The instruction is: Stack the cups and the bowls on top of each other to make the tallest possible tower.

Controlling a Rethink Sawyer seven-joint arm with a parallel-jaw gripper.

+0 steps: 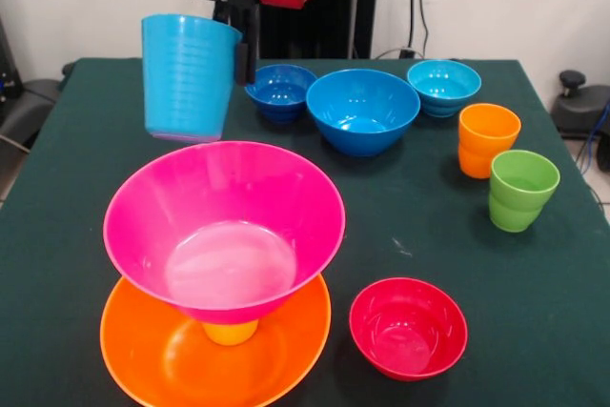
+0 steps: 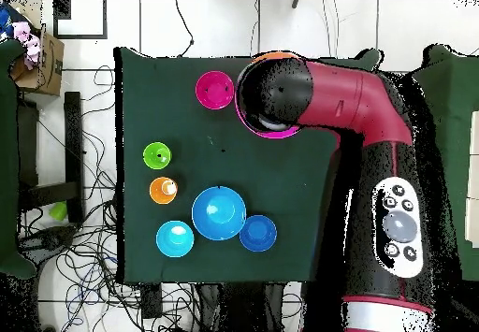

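Note:
My gripper (image 1: 235, 49) is shut on the rim of the light-blue cup (image 1: 189, 75) and holds it upright in the air, above the large pink bowl (image 1: 315, 235). The pink bowl rests on the yellow cup (image 1: 230, 333), which stands in the large orange bowl (image 1: 152, 359) at the near left. In the overhead view the arm (image 2: 318, 94) hides the held cup and most of the pink bowl (image 2: 281, 134).
The small dark blue bowl (image 1: 280, 91), medium blue bowl (image 1: 362, 110) and small cyan bowl (image 1: 444, 86) line the far side. The orange cup (image 1: 487, 139) and green cup (image 1: 520, 189) stand at the right. The small red bowl (image 1: 408, 328) sits near the front.

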